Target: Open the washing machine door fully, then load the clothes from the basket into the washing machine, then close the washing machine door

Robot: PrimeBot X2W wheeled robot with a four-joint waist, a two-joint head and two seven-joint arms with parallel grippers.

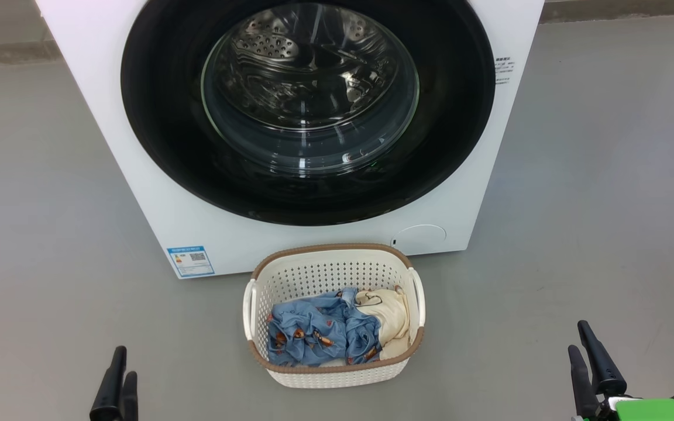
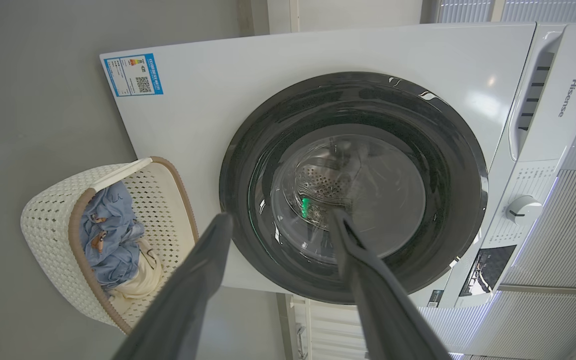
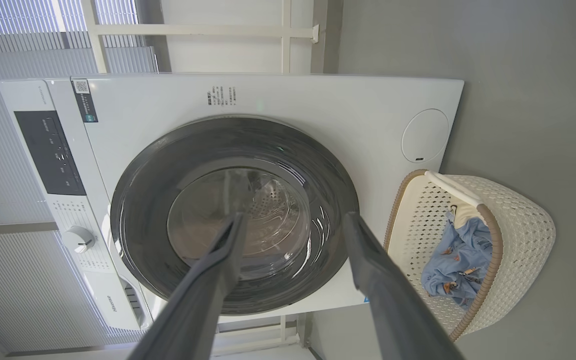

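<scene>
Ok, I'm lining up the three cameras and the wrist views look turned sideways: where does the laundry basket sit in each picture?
Head view: the basket is at bottom centre, just below the washing machine.
Left wrist view: basket at the left, lower half.
Right wrist view: basket at the right, lower half.
Shared landmark: the shut washing machine door with its black rim, next to the basket in all three.
</scene>
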